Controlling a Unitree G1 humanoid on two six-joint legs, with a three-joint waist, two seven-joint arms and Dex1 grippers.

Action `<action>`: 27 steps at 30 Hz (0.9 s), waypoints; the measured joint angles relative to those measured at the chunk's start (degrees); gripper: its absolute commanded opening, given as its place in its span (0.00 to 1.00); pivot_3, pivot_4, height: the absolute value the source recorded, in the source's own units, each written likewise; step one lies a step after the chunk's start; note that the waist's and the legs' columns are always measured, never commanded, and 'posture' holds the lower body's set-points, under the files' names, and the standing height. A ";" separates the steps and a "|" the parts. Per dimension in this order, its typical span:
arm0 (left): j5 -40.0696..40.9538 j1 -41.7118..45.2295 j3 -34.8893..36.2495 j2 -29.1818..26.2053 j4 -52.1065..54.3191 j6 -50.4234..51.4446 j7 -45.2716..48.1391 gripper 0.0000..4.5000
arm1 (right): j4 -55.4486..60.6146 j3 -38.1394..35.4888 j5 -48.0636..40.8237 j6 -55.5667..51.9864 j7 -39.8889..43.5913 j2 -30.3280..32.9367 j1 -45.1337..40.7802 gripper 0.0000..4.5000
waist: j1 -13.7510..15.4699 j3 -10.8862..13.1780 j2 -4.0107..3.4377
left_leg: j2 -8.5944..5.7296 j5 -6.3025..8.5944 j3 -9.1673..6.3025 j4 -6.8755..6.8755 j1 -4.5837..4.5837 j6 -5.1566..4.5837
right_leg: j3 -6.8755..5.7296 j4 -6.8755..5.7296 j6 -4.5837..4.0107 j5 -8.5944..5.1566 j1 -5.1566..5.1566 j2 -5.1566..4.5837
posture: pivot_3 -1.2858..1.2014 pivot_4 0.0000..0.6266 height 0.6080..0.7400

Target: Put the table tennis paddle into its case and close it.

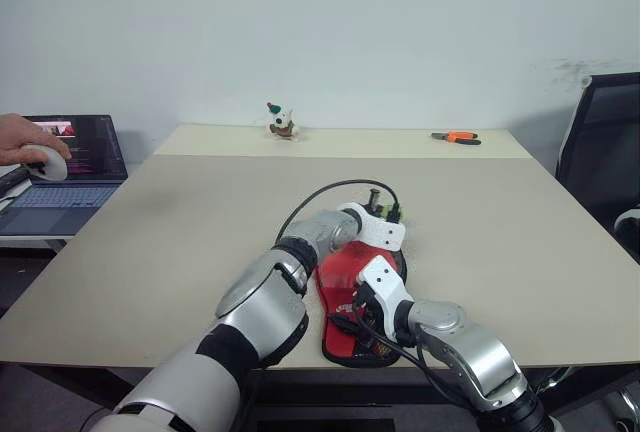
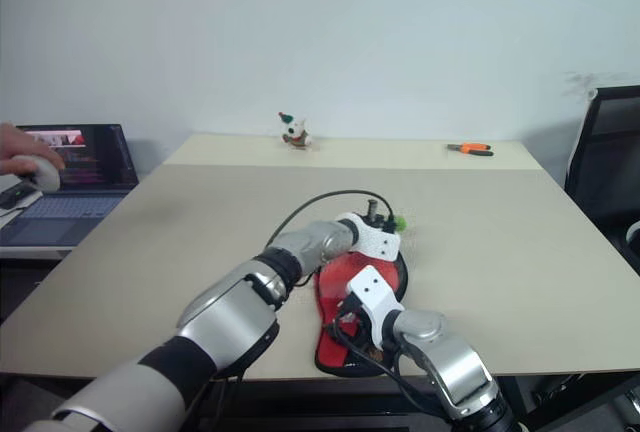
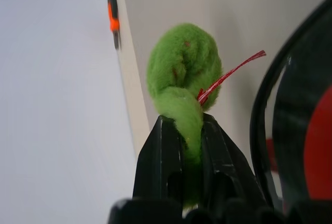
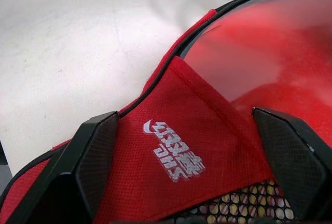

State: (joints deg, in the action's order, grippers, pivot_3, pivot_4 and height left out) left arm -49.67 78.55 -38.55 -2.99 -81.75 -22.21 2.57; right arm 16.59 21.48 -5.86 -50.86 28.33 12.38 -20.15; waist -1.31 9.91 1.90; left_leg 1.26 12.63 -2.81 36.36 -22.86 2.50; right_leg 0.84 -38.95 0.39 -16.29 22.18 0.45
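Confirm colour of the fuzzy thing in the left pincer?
Bright green pom-pom, with a thin red strand; clearest in the left wrist view.

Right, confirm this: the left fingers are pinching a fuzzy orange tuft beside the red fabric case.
Wrong colour. In the left wrist view the left fingers pinch a fuzzy green tuft, not an orange one. It does sit beside the red fabric case.

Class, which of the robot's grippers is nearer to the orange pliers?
Left. The left gripper, shut on a green pompom, reaches farther toward the pliers; the right gripper hangs open near the table's front edge.

Both arms over case (image 2: 392, 282) on table (image 2: 150, 252)
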 measured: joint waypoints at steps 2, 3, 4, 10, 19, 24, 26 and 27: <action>-1.00 0.19 -1.02 0.35 -0.01 -0.97 -0.92 0.00 | 0.01 0.00 -0.01 -0.07 -0.10 -0.04 0.00 1.00 | 0.00 0.00 0.00 | -0.01 0.00 0.00 -0.01 0.01 0.00 | -0.01 0.00 0.01 0.00 0.00 -0.01 | 0.52 0.24 1.00; -1.23 0.21 -1.18 0.56 -0.01 -1.18 -1.09 0.00 | 0.02 0.00 -0.02 -0.09 -0.14 -0.07 0.00 1.00 | 0.00 0.00 0.00 | -0.01 0.00 0.01 -0.01 0.01 0.00 | -0.01 0.00 0.01 -0.01 0.00 -0.01 | 0.52 0.24 1.00; -1.33 0.21 -1.25 0.75 -0.01 -1.45 -1.33 0.00 | 0.02 0.00 -0.02 -0.10 -0.16 -0.10 0.01 1.00 | 0.00 0.00 0.00 | -0.01 0.00 0.02 -0.01 0.01 0.00 | -0.01 0.00 0.01 0.00 0.00 -0.01 | 0.52 0.24 1.00; -1.46 0.23 -1.33 1.23 -0.01 -2.53 -1.92 0.00 | 0.02 0.00 -0.02 -0.13 -0.39 -0.25 0.06 1.00 | 0.00 -0.01 0.00 | -0.01 0.00 0.03 -0.03 0.03 0.00 | -0.02 0.00 0.01 -0.01 0.00 -0.01 | 0.52 0.24 1.00; 2.24 0.21 1.54 3.23 -0.01 -5.15 5.76 0.00 | -0.02 0.09 -0.01 -0.15 -0.71 -0.59 0.07 1.00 | -0.07 -0.03 -0.01 | -0.01 0.00 0.07 -0.06 0.06 0.00 | -0.02 0.00 0.01 -0.01 0.00 -0.01 | 0.52 0.24 1.00; 4.46 0.20 3.19 2.82 0.05 -5.45 9.47 0.40 | -1.38 0.17 -0.03 -0.14 -0.09 -0.87 -0.99 1.00 | -0.38 -0.11 -0.02 | 0.00 0.00 0.12 -0.08 0.14 0.00 | 0.03 -0.02 0.01 -0.01 -0.02 -0.01 | 0.52 0.24 1.00; 5.29 0.20 4.18 2.78 0.17 -5.24 10.68 0.53 | -2.40 0.33 -0.03 -0.13 0.28 -1.22 -1.70 1.00 | -0.42 -0.16 -0.03 | 0.01 0.00 0.14 -0.08 0.19 -0.01 | 0.04 -0.05 0.01 -0.01 -0.04 0.00 | 0.52 0.24 1.00; 6.40 0.18 5.34 2.79 0.25 -4.97 11.85 0.53 | -2.97 0.40 -0.05 -0.10 0.48 -1.36 -2.11 1.00 | -0.55 -0.21 -0.05 | 0.04 0.00 0.19 -0.08 0.24 -0.01 | 0.06 -0.05 0.01 -0.01 -0.05 0.02 | 0.52 0.24 1.00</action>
State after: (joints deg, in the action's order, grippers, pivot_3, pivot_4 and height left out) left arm -43.27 78.73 -33.21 -0.20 -81.50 -27.18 14.43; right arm 13.62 21.88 -5.90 -50.95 28.81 11.02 -22.25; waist -1.85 9.70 1.85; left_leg 1.29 12.63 -2.62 36.27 -22.62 2.50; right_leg 0.90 -39.00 0.40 -16.30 22.13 0.47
